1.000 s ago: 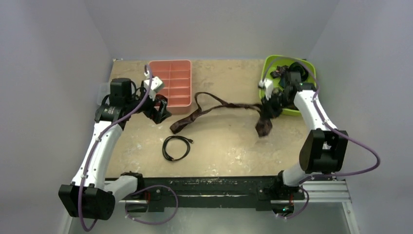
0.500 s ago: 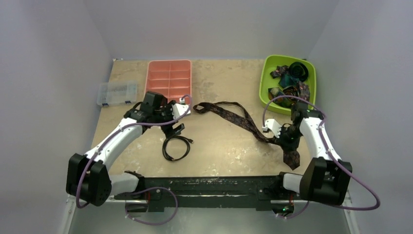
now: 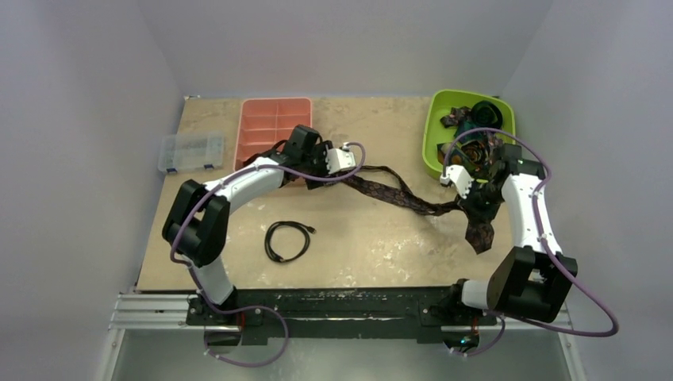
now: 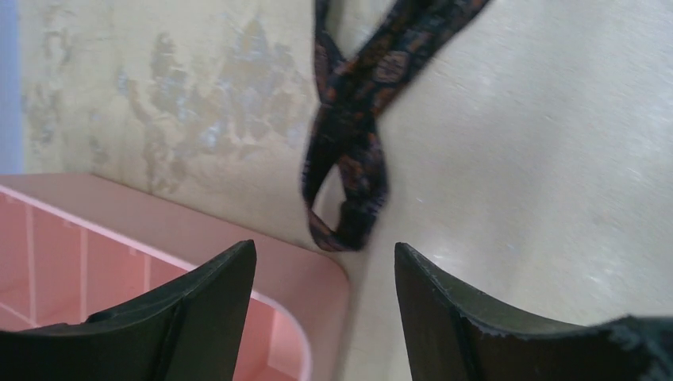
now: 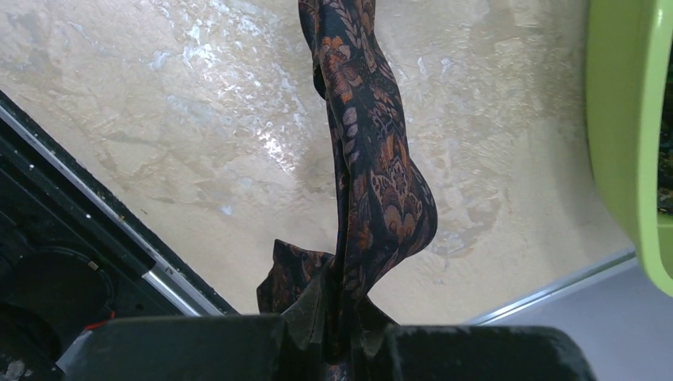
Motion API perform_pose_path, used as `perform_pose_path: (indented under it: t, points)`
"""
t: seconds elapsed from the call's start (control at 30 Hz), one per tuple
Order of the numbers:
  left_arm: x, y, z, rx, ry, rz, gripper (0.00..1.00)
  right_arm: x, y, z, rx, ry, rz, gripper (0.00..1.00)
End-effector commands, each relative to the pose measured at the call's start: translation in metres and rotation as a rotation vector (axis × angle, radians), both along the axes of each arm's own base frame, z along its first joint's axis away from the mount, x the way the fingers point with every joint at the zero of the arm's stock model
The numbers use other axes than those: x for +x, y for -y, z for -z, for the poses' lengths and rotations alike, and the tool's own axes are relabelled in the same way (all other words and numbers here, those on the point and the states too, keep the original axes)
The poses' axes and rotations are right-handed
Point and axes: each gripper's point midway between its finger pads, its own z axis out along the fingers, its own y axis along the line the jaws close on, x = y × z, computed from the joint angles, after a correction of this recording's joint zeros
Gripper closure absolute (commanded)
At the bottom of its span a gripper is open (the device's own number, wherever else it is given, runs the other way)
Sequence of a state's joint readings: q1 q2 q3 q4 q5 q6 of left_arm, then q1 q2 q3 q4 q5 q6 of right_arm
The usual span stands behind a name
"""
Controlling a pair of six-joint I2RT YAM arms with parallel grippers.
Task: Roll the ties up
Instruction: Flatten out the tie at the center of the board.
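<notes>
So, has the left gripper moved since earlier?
Yes. The left gripper went from beside the black cable loop to the near right corner of the pink plastic divided tray.

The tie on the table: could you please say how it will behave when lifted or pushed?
Probably floppy: the tie snakes across the table and folds where the right gripper pinches it. Likely light, as that one pinch seems to hold it. Its other end lies looped, so a push would probably bunch it.
</notes>
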State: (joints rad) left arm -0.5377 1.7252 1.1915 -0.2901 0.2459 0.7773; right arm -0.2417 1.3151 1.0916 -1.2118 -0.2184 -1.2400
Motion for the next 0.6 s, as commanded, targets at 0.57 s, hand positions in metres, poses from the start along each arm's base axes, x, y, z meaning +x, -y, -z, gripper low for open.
perform_pose_path:
  t: [0.57]
  points:
    - [0.04, 0.007, 0.039, 0.319, 0.141, 0.154, 0.36, 0.03, -0.011, -0.047, 0.102, 0.116, 0.096, 1.0]
